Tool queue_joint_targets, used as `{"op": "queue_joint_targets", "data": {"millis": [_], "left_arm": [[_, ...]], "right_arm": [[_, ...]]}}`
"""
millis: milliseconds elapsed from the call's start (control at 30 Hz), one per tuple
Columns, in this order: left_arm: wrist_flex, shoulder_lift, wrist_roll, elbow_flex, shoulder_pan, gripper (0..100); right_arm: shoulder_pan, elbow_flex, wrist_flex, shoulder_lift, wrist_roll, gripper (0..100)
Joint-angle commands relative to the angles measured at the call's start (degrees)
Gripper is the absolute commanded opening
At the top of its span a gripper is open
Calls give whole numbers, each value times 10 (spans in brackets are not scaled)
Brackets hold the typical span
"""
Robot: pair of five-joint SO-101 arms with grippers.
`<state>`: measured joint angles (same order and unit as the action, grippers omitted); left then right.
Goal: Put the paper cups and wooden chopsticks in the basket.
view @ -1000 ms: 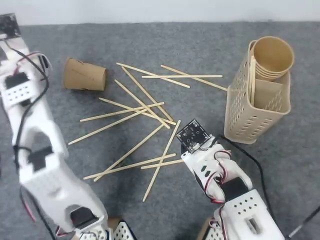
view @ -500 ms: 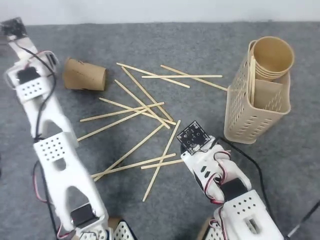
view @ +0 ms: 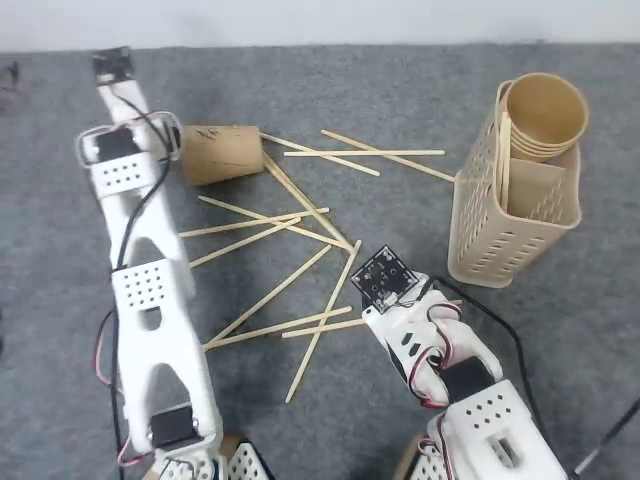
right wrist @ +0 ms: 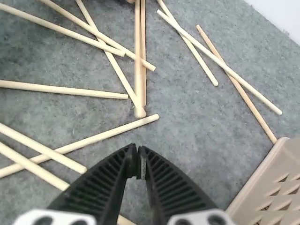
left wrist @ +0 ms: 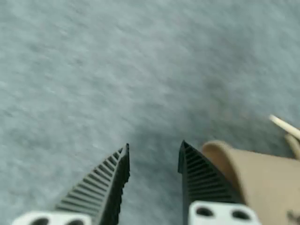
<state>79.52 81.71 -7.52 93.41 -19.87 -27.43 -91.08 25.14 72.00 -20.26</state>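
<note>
Currently the left gripper point(left wrist: 154, 149) sits near the far left corner of the grey-covered desk point(view: 330, 80). Its fingers point(left wrist: 112, 183) are parted to a moderate gap, with only the desk covering between them. A paper cup point(view: 222, 152) lies on its side just beside this gripper, wider end toward it. In the left wrist view the cup rests right against the outer side of one finger, not inside the gap.

Loose wooden chopsticks point(view: 290, 215) are scattered across the middle of the desk, crossing one another, and a few ends reach the lying cup. The basket point(view: 500, 240) stands upright near the right edge. A stack of paper cups point(view: 545, 110) stands in its far compartment, with chopsticks upright along the wall next to them.

The right gripper point(right wrist: 138, 161) is at the middle of the desk toward the near edge. Its fingers are closed to a sliver and hold nothing, above bare covering between chopsticks, with the basket's foot near.
</note>
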Motion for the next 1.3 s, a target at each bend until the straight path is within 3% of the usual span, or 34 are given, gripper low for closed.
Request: {"op": "queue_joint_targets", "data": {"millis": [0, 333, 767, 1000, 1267], "left_arm": [[89, -90, -9, 30, 62, 174], [206, -178, -9, 29, 212, 174], [210, -208, -9, 29, 291, 174], [200, -287, -9, 29, 298, 174], [205, -331, -9, 28, 230, 174]], "right_arm": [[1, 4, -12, 9, -7, 8], [2, 4, -10, 11, -8, 8], [3, 5, -12, 11, -8, 12], [11, 6, -13, 11, -9, 12], [20, 7, -14, 11, -6, 13]]}}
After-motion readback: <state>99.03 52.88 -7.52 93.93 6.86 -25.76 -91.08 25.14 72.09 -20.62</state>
